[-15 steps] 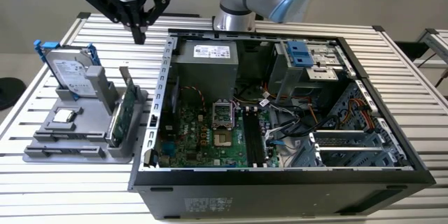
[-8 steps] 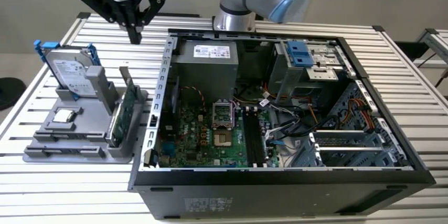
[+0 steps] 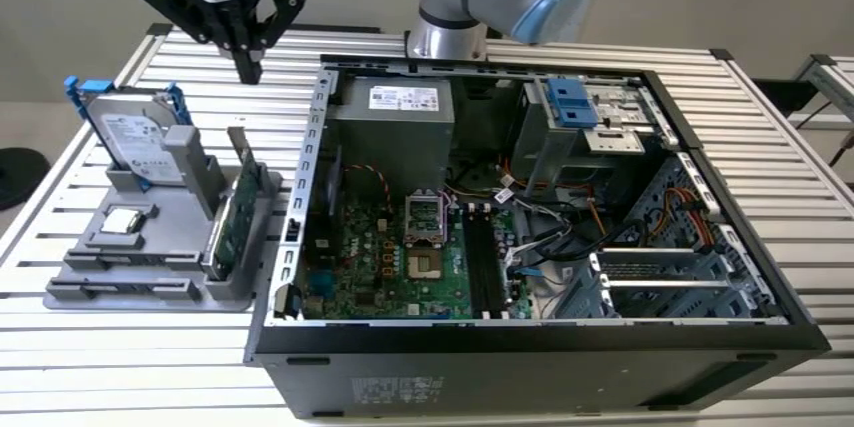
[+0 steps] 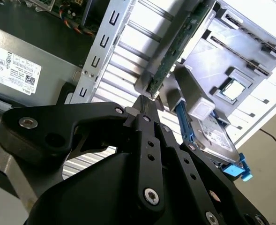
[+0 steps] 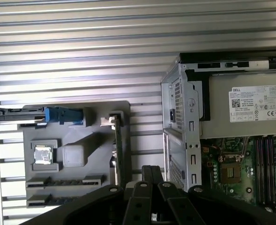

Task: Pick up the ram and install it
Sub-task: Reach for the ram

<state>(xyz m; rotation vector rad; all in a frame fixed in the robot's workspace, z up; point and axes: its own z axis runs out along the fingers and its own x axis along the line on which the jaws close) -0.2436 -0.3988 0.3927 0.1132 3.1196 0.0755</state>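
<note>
Exterior view: the gripper (image 3: pixel 250 72) hangs with its two fingers pressed together to a narrow tip, holding nothing. It is above the far end of a grey holder (image 3: pixel 120 292), which lies on the slatted table (image 3: pixel 134 367) to the exterior view's left of the open computer case (image 3: pixel 534 339). The ram (image 3: pixel 227 222) stands on its long edge in the narrow slots along the holder's near edge, clear below the gripper (a gap shows between them). A hard drive (image 3: pixel 134 137) with blue rails stands upright at the holder's far left corner, and a square processor chip (image 3: pixel 123 219) lies flat near its middle. Second wrist view: the closed gripper (image 4: pixel 146 107) points toward one end of an expansion card, seen edge-on in its grey slot, with the hard drive (image 4: pixel 212 136) beside it. First wrist view: from above, the expansion card appears as a thin green line along the holder's edge, between the processor chip (image 5: pixel 43 154) and the computer case (image 5: pixel 187 117). The gripper (image 5: pixel 149 169) sits just beside that line.
</note>
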